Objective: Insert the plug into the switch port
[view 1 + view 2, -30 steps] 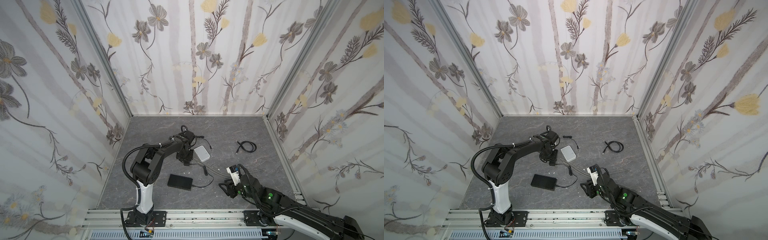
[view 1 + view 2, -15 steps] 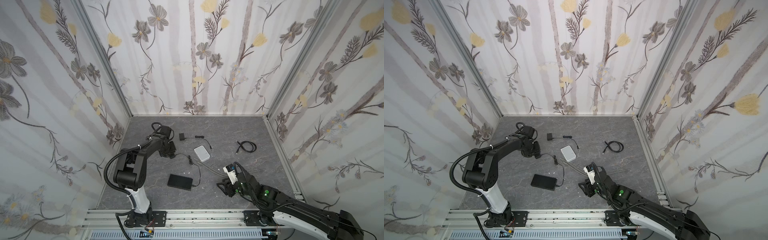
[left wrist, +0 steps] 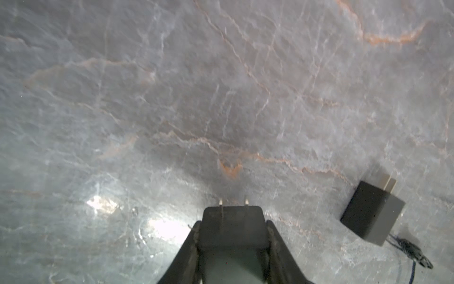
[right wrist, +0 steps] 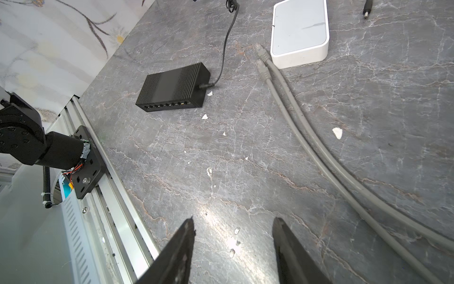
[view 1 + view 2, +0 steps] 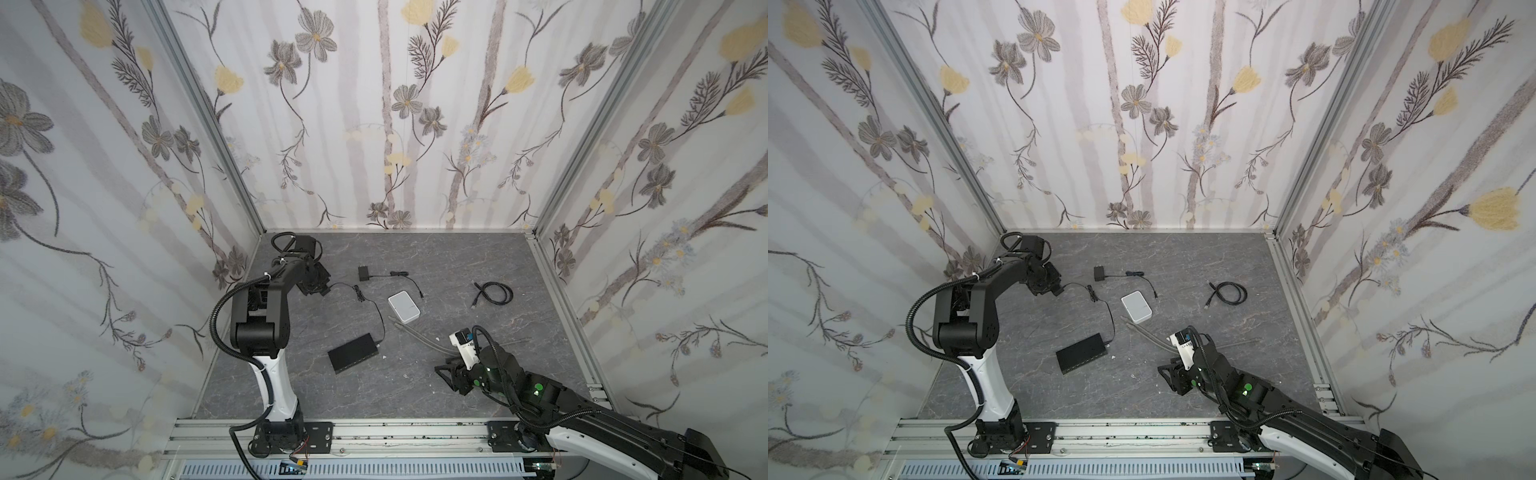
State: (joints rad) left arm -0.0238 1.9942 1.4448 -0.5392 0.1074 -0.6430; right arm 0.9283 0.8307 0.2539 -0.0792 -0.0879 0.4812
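Over grey marble tabletop (image 5: pixel 457 257), clamps black adapter (image 3: pixel 233 214) in left gripper (image 3: pixel 233 224); holds right gripper (image 4: pixel 233 221) spread, empty; shows grey cable plugs (image 4: pixel 262 55) beside white box (image 4: pixel 299 29), apart from black switch (image 4: pixel 172 88).

Light: was bright, even, apparently overhead.
Glare: white patches lay on the grey veined tabletop (image 3: pixel 162 228).
Focus: left wrist view was hazy; top views sharp.

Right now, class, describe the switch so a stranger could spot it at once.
On the grey table between the flowered walls, look left of the two grey cables. The switch lies flat there. Unlike the white box behind it, it is black, ribbed, with a row of ports.
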